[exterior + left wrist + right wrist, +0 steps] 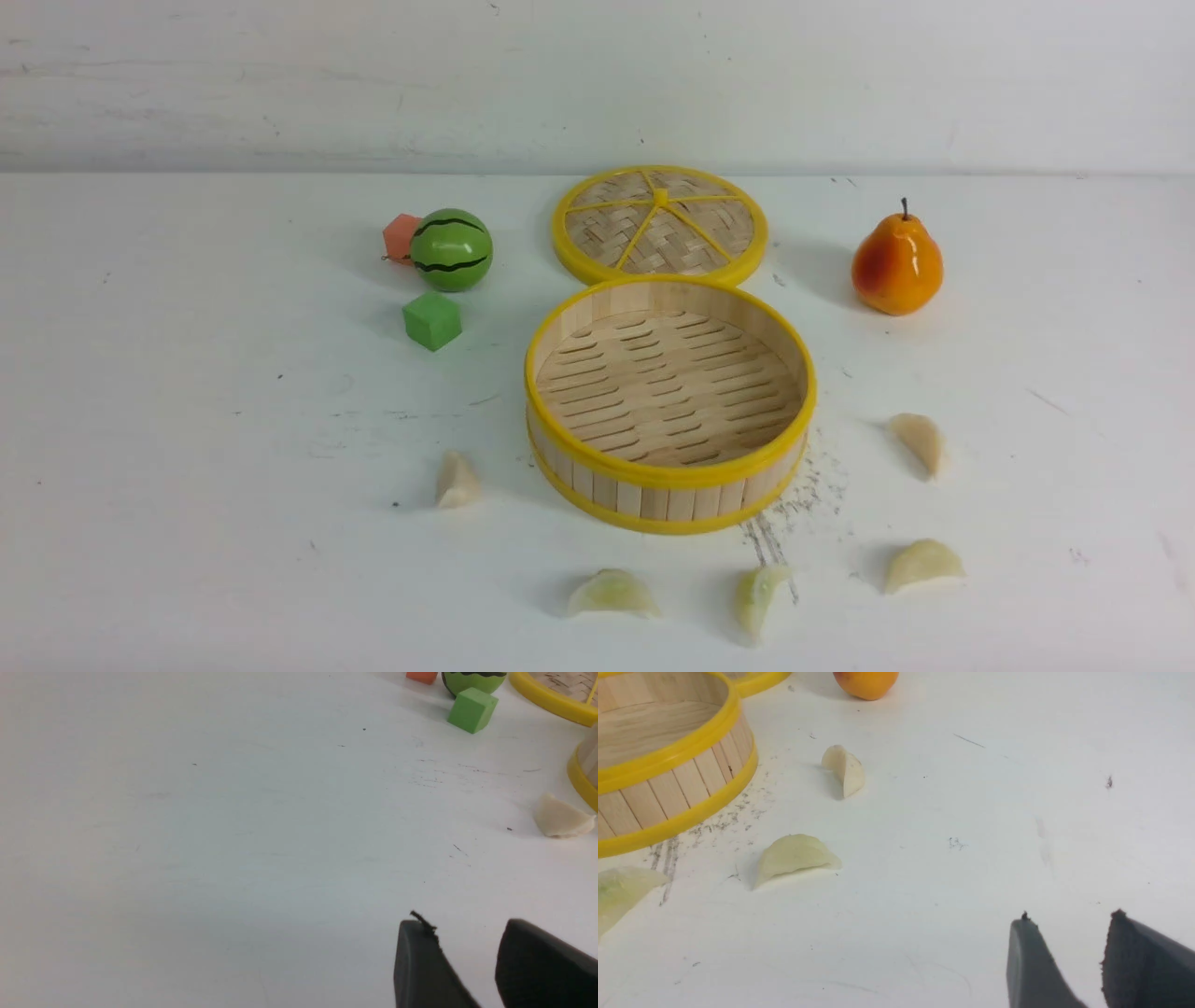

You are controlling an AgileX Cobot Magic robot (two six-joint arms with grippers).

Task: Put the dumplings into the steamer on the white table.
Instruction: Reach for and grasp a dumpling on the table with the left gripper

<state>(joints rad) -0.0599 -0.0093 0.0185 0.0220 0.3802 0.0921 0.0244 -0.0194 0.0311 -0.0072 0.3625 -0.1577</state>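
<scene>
The left end effector (467, 926) hangs over the worktop (187, 420), released and empty, seemingly ready to pick. One orange block (401, 236), one toy melon (451, 249) and one green cube (432, 320) sit off left. Five dumplings (611, 594) lie on the worktop around the near side of the one steamer (667, 474), none inside; its one lid (660, 224) rests behind, leaving it open for loading. One pear (896, 266) stands right. The right end effector (1071, 919) is likewise released, empty.
</scene>
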